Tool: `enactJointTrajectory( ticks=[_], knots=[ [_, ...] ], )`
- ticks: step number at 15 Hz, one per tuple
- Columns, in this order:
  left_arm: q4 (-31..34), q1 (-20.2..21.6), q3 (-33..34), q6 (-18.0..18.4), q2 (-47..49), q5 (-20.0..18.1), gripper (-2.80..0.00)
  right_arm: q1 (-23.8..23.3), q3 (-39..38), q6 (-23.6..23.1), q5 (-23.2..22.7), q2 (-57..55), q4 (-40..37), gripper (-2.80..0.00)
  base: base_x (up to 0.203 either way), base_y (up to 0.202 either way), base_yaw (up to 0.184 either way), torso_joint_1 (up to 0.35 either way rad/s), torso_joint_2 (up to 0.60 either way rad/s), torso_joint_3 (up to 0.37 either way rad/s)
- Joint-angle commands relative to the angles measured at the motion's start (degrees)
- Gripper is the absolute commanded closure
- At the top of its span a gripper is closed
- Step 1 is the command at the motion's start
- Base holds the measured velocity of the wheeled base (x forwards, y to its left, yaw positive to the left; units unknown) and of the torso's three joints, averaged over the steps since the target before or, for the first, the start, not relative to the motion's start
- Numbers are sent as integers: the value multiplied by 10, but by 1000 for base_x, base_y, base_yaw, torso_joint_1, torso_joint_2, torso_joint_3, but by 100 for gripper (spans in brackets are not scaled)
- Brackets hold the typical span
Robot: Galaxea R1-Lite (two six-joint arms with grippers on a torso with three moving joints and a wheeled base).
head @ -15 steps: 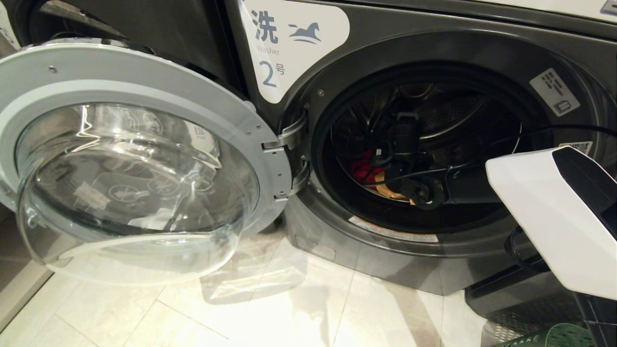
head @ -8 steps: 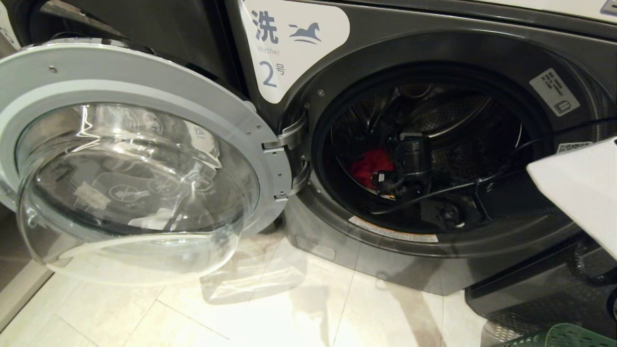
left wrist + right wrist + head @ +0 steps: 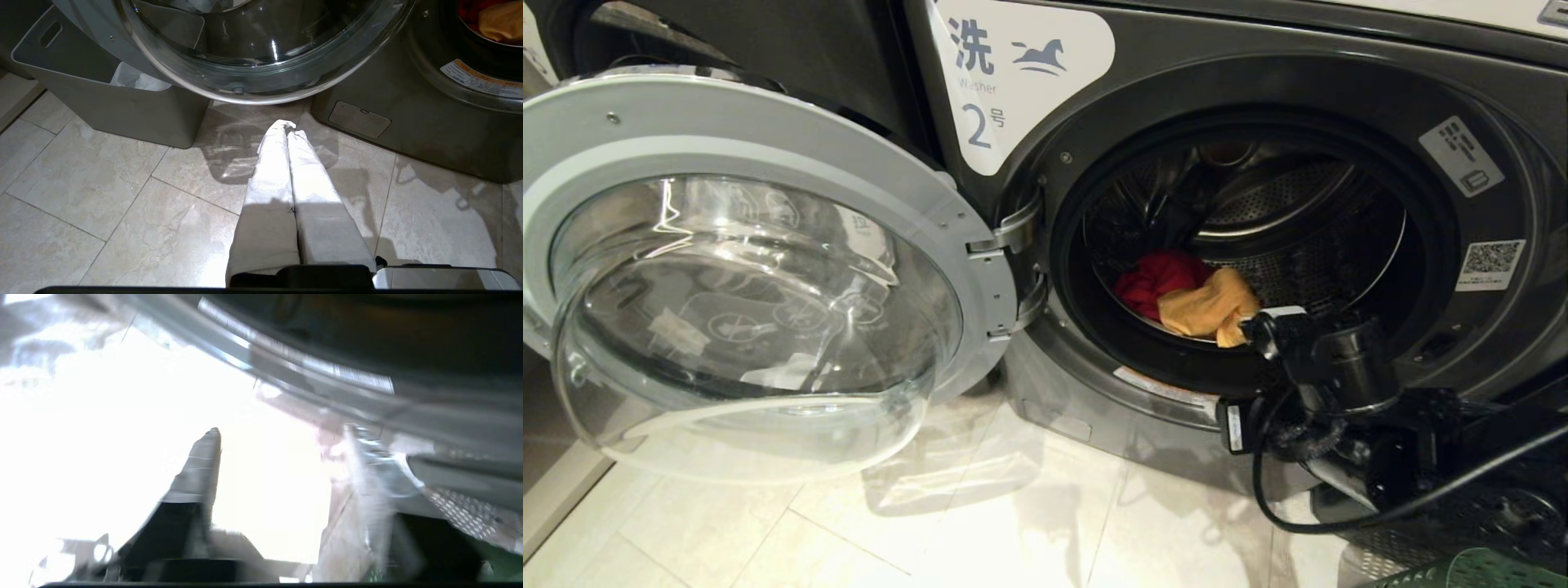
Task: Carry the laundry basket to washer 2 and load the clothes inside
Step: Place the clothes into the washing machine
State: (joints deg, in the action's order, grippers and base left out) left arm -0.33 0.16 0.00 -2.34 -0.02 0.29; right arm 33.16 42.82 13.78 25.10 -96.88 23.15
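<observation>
Washer 2 [image 3: 1013, 73] stands with its round glass door [image 3: 752, 269] swung wide to the left. Inside the drum lie a red garment [image 3: 1156, 278] and a yellow-orange cloth [image 3: 1209, 310], side by side at the front. My right arm [image 3: 1339, 367] is outside the drum, low before the washer's lower right rim. In the right wrist view my right gripper [image 3: 284, 435] is open with nothing between its fingers. A bit of the green laundry basket [image 3: 1470, 572] shows at the bottom right corner. My left gripper [image 3: 288, 126] hangs shut over the floor tiles, holding nothing.
A grey bin [image 3: 102, 106] with a white bag [image 3: 135, 77] stands under the open door, to its left. The door juts out over the tiled floor [image 3: 1013, 523]. A black cable [image 3: 1339, 523] loops from the right arm.
My right arm has come out of the drum and moved to the right in front of the washer. The red garment and yellow-orange cloth now lie uncovered in the drum.
</observation>
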Motion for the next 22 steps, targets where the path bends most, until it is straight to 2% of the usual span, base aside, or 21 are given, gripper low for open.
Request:
enactJointTrajectory(
  ticks=[1,3,6,10,11,14,16,22],
  knots=[
    [0,0,0,0,0,1,0,4,-40,0,-1,65,1,0,0,0,0,0,0,0],
    [0,0,0,0,0,0,0,4,-100,-11,-3,108,3,0,0,0,0,0,0,0],
    [0,0,0,0,0,0,0,-11,-180,-53,-1,170,5,0,0,0,0,0,0,0],
    [0,0,0,0,0,0,0,-98,-254,-161,-2,227,38,0,0,0,0,0,0,0],
    [0,0,0,0,0,0,0,-107,-269,-171,-3,231,58,0,0,0,0,0,0,0],
    [0,0,0,0,0,0,0,-154,-299,-182,-23,235,92,0,0,0,0,0,0,0],
    [0,0,0,0,0,0,0,-158,-302,-184,-36,241,94,0,-1,1,-37,1,1,1],
    [0,0,0,0,0,0,0,-158,-311,-184,-37,266,92,0,1,7,-168,3,0,0]
  ],
)
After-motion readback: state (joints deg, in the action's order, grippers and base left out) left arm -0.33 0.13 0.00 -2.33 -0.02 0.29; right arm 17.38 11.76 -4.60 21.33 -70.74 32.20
